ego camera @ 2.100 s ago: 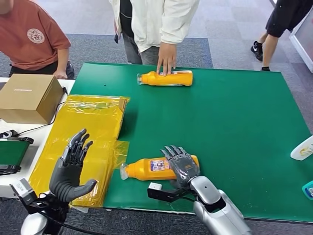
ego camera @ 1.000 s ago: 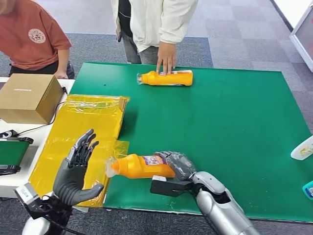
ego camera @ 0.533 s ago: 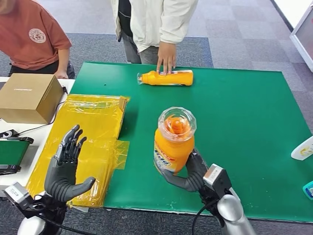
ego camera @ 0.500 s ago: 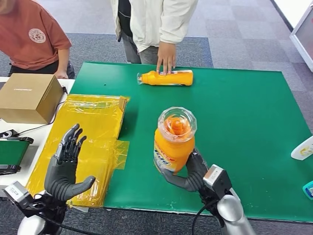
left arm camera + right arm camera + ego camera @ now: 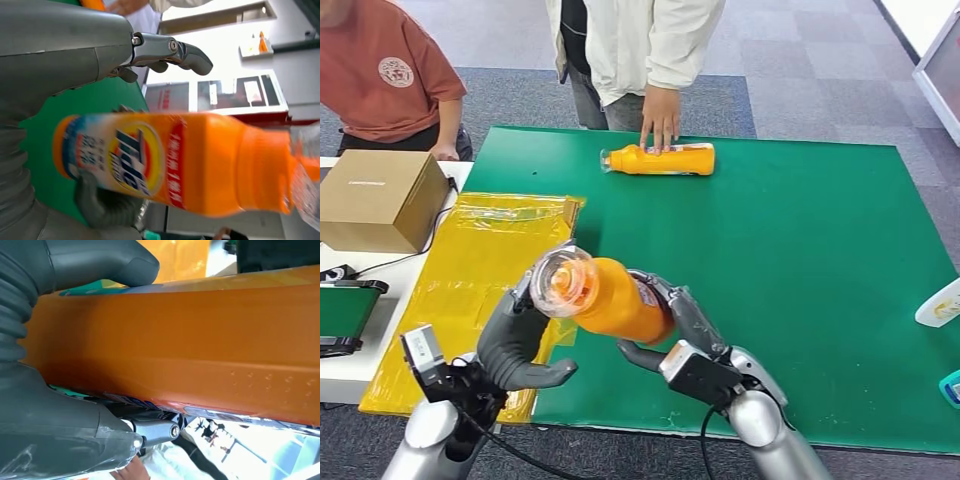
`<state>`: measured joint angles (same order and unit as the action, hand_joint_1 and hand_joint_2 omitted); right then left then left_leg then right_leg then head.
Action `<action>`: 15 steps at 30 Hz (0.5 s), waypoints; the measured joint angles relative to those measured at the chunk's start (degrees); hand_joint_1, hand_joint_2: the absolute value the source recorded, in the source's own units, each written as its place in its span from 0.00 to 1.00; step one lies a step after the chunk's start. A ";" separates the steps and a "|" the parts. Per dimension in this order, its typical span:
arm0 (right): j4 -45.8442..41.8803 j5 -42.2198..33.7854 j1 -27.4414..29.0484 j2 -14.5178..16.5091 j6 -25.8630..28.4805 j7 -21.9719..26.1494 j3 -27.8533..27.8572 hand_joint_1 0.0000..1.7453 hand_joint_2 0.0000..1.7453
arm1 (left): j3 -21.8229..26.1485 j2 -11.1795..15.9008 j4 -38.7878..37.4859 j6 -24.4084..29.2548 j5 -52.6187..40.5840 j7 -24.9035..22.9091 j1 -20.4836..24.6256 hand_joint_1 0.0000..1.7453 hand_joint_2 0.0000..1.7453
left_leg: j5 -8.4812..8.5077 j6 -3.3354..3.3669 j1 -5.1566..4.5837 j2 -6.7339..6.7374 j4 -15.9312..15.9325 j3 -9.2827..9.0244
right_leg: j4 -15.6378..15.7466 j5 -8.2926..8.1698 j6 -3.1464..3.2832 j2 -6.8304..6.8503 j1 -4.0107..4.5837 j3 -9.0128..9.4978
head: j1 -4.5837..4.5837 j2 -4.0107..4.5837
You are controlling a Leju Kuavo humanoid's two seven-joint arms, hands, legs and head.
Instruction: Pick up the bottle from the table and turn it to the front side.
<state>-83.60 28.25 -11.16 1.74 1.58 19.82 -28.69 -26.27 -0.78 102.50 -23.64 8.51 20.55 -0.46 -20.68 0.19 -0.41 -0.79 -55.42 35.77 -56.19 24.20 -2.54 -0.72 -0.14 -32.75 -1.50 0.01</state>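
Orange bottle (image 5: 610, 297), blurred unreadable label

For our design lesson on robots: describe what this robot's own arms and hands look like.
Both arms are smooth silver shells. Each hand, the left hand and the right hand, is dark grey with metallic linked fingers and a ribbed grey wrist cover. A small dark box sits at each wrist, and black cables run along the forearms.

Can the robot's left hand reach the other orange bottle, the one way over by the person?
Probably not right now. The far bottle lies across the green table under a person's hand, while the left hand is near the held bottle the right hand grips.
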 joint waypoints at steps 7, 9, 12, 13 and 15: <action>3.41 7.73 -1.90 0.71 3.97 -1.29 -4.03 1.00 1.00 | -4.08 1.04 -2.57 1.07 -0.51 -3.18 4.24 0.00 1.00 | 0.00 0.00 0.00 0.01 0.00 0.02 | -0.01 0.01 0.00 0.00 0.00 -0.02 | 0.00 0.01; 3.78 10.28 -2.19 0.73 5.57 -2.41 -4.97 1.00 1.00 | -4.57 1.45 -3.15 2.97 -3.13 -3.61 4.85 0.00 1.00 | 0.00 -0.01 0.00 0.01 0.00 0.03 | -0.01 0.02 0.00 0.00 0.00 -0.03 | 0.00 0.01; 4.30 13.09 -2.59 0.73 7.40 -3.51 -6.18 1.00 1.00 | -5.21 1.87 -3.95 4.93 -6.29 -3.90 5.44 0.75 1.00 | 0.00 -0.01 0.00 0.01 0.00 0.06 | 0.00 0.02 0.00 0.00 0.00 -0.06 | 0.00 0.00; 4.50 13.61 -2.77 0.73 7.81 -3.71 -6.53 1.00 1.00 | -5.43 1.98 -4.21 5.32 -6.86 -4.01 5.65 1.00 1.00 | -0.01 0.00 0.00 0.01 0.00 0.07 | 0.00 0.02 0.00 0.00 0.00 -0.07 | 0.01 0.00; 4.95 14.15 -3.03 0.73 8.34 -4.08 -6.97 1.00 1.00 | -5.90 2.15 -4.62 6.07 -7.96 -4.29 5.96 1.00 1.00 | -0.01 0.00 0.00 0.01 0.00 0.08 | 0.00 0.02 0.00 0.00 0.00 -0.07 | 0.00 0.00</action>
<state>-78.65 42.40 -14.19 2.47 9.92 15.74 -35.65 -32.17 1.37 97.88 -17.56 0.54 16.26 5.49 -20.68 0.19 -0.41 -0.78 -55.41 35.85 -56.19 24.22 -2.54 -0.72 -0.14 -32.83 -1.50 0.01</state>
